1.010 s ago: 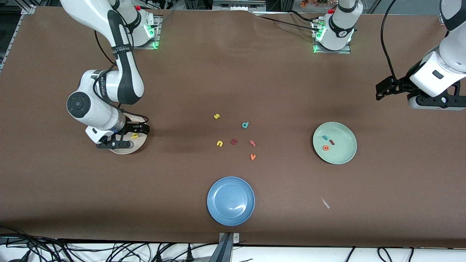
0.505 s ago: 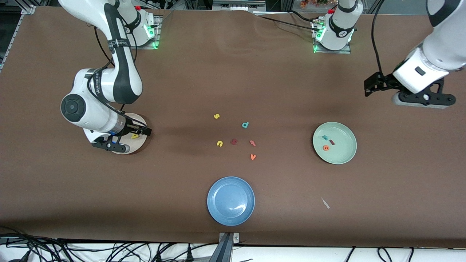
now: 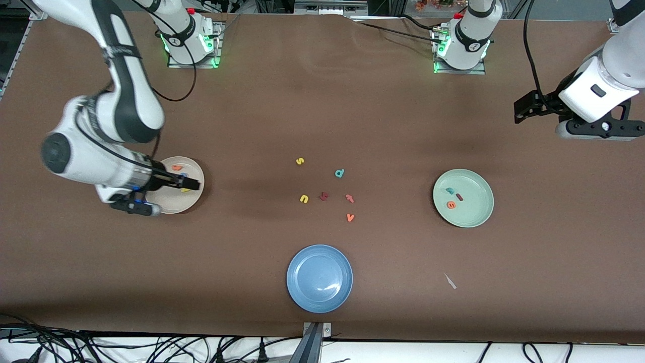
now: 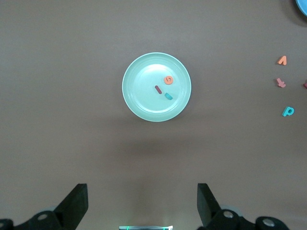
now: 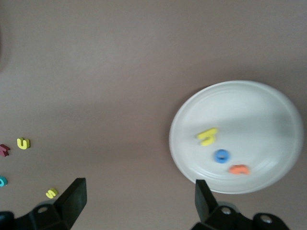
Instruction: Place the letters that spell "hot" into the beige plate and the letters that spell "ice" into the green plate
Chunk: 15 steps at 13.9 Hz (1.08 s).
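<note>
Over the beige plate [image 3: 194, 174], at the right arm's end of the tabletop [image 3: 322, 101], hangs the right tool [image 3: 132, 203], released, its fingers [image 5: 72, 196] spread wide with nothing between them. Inside that plate lie the yellow "h" [image 5: 207, 136], the blue "o" [image 5: 221, 156] and the orange "t" [image 5: 239, 169], close together and apart from the tool. In the front view the arm's wrist covers part of the plate; the orange "t" and a corner of the yellow "h" show past it.

The left tool [image 3: 593, 132] is up in the air over bare tabletop at the left arm's end, also released, fingers [image 4: 76, 203] wide apart and empty. This arm waits. The green plate [image 3: 476, 217] sits on the tabletop nearer the front camera than the bare patch below that tool. It holds the teal "c" [image 3: 449, 190], the dark red "i" [image 3: 459, 197] and the orange "e" [image 3: 451, 205], clustered together.

Loose letters remain in the middle of the tabletop, between the two plates: a yellow "s" [image 3: 300, 161], a teal "d" [image 3: 339, 173], a yellow arch letter [image 3: 304, 199], a dark red letter [image 3: 324, 196], a small orange letter [image 3: 349, 198] and an orange "v" [image 3: 350, 217]. The blue plate [image 3: 302, 292] stands empty, nearer the front camera than these letters. A small pale scrap [image 3: 450, 281] lies on the tabletop, nearer the front camera than the green plate.
</note>
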Motion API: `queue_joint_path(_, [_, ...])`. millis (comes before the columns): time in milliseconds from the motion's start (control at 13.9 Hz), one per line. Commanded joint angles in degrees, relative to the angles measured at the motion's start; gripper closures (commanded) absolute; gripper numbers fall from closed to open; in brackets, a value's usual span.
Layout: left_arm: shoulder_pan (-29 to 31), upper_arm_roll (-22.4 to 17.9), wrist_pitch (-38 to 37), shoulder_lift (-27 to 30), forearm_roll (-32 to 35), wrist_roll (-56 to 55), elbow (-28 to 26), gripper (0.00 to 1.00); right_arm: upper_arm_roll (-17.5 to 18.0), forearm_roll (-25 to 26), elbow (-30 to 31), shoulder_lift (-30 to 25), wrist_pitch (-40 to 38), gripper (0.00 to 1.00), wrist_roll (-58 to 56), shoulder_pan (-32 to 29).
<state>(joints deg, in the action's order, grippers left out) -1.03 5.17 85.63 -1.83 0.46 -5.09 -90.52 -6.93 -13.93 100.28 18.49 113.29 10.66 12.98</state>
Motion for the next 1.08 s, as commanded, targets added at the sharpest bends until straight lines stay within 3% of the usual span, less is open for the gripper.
queue_joint_path(0, [0.8, 0.0, 4.7, -1.9, -1.0, 0.6, 0.4, 0.00, 1.7, 9.4, 1.5, -9.4, -3.2, 0.00, 0.2, -1.4])
queue_joint_path(144, [1.2, 0.0, 5.4, -2.6, -0.9, 0.6, 0.8, 0.00, 1.7, 13.8, 1.1, -13.9, -7.1, 0.00, 0.1, -1.5])
queue_joint_path(505, [3.0, 0.4, 3.0, -2.3, -1.3, 0.8, 1.3, 0.00, 1.8, 13.7, -5.4, -19.3, -17.7, 0.00, 0.0, -4.9])
queue_joint_path(721, [2.3, 0.5, 3.8, -3.1, -0.7, 0.5, 1.3, 0.00, 4.6, 15.6, -6.2, -21.2, -18.6, 0.00, 0.1, -7.2])
queue_joint_path(1010, [2.8, 0.5, 4.5, -5.3, -0.7, 0.6, 1.6, 0.00, 4.6, 15.0, -6.1, -21.2, -17.7, 0.00, 0.1, -7.8])
